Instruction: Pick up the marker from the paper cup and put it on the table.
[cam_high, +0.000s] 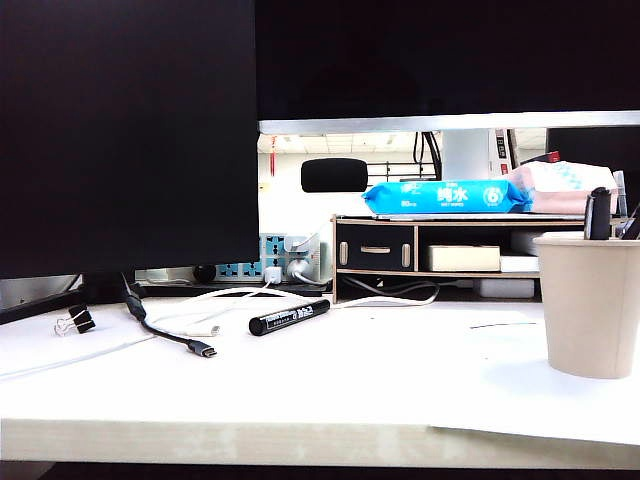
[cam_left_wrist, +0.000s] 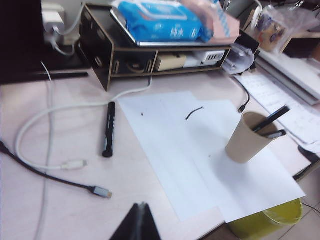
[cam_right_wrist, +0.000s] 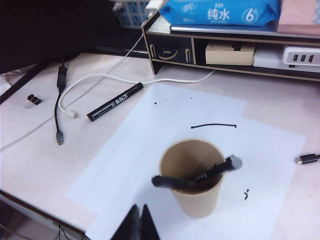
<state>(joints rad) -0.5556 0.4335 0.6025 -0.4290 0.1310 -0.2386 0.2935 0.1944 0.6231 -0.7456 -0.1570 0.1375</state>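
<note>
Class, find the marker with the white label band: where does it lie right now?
The marker lies flat on the table, left of centre in the exterior view, in front of the desk organiser, beside the black USB cable and well left of the paper cup.

Very little of the robot shows. In the left wrist view, the left gripper (cam_left_wrist: 141, 220) appears at the bottom edge as a matte black, wedge-shaped pair of jaws meeting in a thin seam. In the right wrist view, the right gripper (cam_right_wrist: 139, 222) looks alike: two dark, smooth, tapering jaws pressed together at the bottom edge. No cables, screws or markings are discernible.
</note>
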